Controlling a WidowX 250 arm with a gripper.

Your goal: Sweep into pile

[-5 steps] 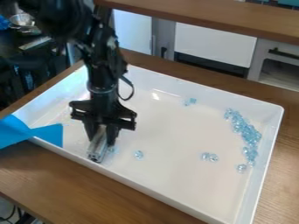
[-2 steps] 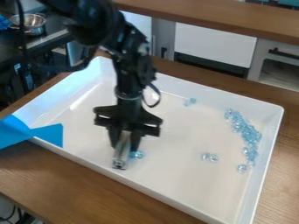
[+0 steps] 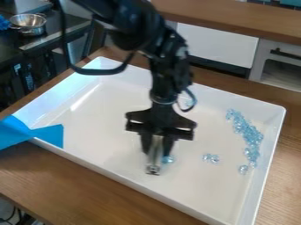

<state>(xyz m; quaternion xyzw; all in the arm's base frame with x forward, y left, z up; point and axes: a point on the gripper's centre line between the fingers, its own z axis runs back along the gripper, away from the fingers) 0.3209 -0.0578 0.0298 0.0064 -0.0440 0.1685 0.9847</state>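
With gripper [image 3: 156, 148] clamped around bar [image 3: 154, 161], press lightly on the tray [image 3: 194, 193] and push slowly, keeping the beads [image 3: 169, 159] just beside bar from slipping round its end, gathering the small clump [image 3: 211, 158] next, then easing everything into the pile [image 3: 251, 137] at right.

The place looks like a robot lab with a kitchen setting. A shiny metal pot [image 3: 27, 24] sits on a dark counter [image 3: 59, 21] at the upper left, and behind the wooden desk [image 3: 70, 180] are a white cabinet front [image 3: 214, 41] and a grey-white unit with a dark bar handle [image 3: 286, 54]. The lab side shows in the black robot arm [image 3: 170, 57] over the desk. Whether the kitchen is full-sized or a mock-up, I cannot tell.
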